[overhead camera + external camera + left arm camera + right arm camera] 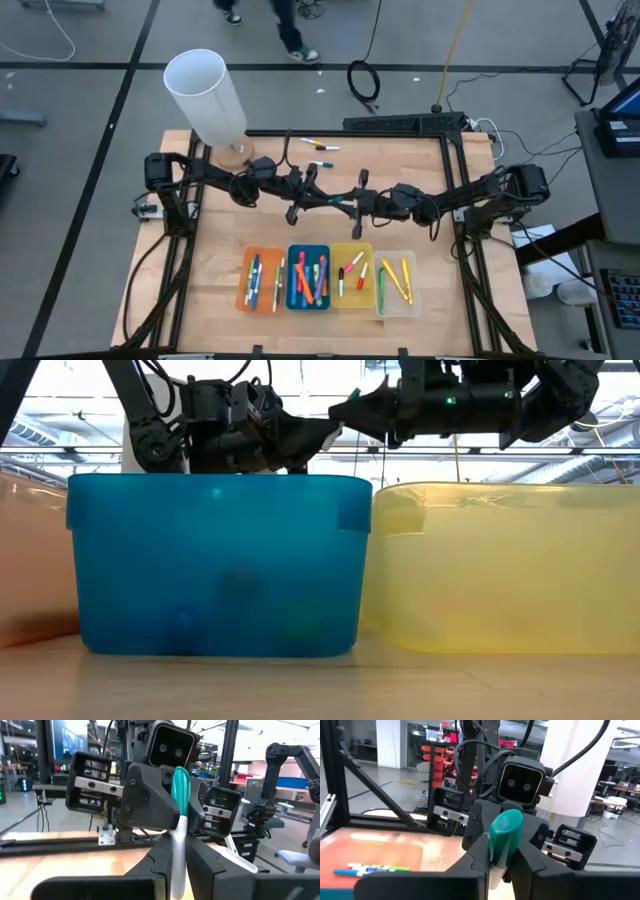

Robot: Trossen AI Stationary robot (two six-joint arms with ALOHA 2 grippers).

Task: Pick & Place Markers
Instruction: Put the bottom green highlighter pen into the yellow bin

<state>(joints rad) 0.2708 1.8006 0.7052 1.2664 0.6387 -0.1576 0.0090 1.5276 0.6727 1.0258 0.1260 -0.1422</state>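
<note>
a white marker with a teal cap (179, 815) hangs in the air above the desk (220, 230), just behind the blue tray (308, 277) and yellow tray (352, 275), between both claws. the left claw (172, 870) is letting go of its white barrel, and the right claw (501, 865) is closed on its capped end, the two meeting tip to tip. other markers (322, 146) lie on the desk farther back from the blue tray, near the white cylinder (205, 95).

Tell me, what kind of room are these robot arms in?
Probably a robotics lab or workshop. A wooden worktable on a black metal frame stands on a grey floor with loose cables, another dark robot arm waits at a far bench, and shelves of red bins line the back.
</note>
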